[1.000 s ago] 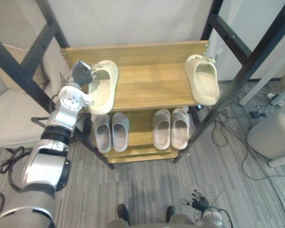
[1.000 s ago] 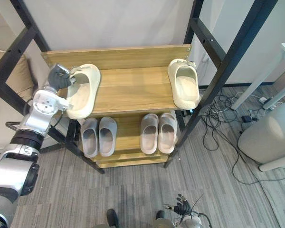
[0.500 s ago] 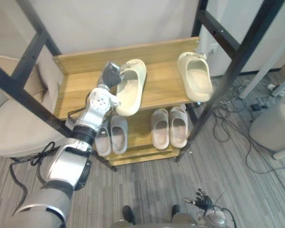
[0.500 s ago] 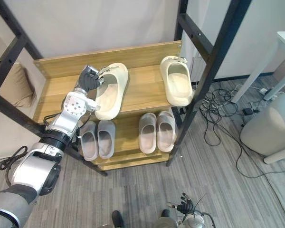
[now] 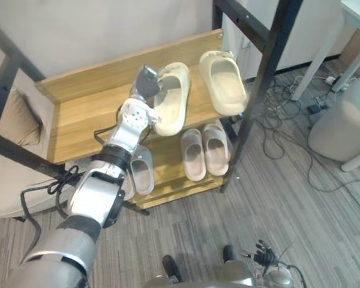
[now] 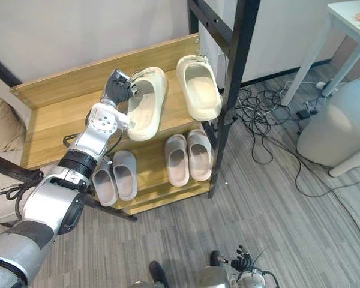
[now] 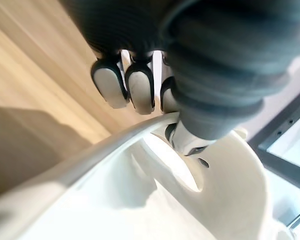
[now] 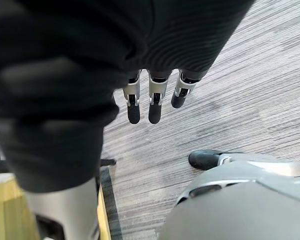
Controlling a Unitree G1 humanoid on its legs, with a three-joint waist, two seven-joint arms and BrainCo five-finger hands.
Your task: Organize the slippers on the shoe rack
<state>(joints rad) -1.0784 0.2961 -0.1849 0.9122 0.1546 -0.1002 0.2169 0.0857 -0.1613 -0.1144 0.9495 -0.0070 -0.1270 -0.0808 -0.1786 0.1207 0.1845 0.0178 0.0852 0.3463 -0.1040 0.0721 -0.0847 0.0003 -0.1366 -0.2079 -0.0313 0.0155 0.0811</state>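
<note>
Two cream slippers are now lying close together on the top shelf of the shoe rack (image 5: 84, 114); a second ago they were lying well apart, at opposite ends.

- Left grey pair (image 6: 125, 174): sitting on the lower shelf, below and well left of the resting slipper (image 5: 224, 82); not being handled.
- Left hand (image 5: 145, 84): pinching the side wall of the carried slipper (image 5: 171, 99), with the fingers (image 7: 140, 90) curling down the outside and the thumb reaching inside.
- Carried slipper: now lying just left of the resting slipper, with a strip of bare wood showing between them. It is slanting, and its near end is overhanging the shelf front. I cannot tell whether it is touching the wood.
- Right grey pair (image 6: 176, 159): sitting directly below the resting slipper.
- Right hand (image 5: 265, 258): hanging far below and right of the resting slipper, fingers (image 8: 152, 105) dangling straight, holding nothing.

The head camera is also swinging, but measured against the resting slipper the crossing is real. Judgement: the pairing is nearing its end, with squaring the slant, pushing back from the edge and letting go remaining.
</note>
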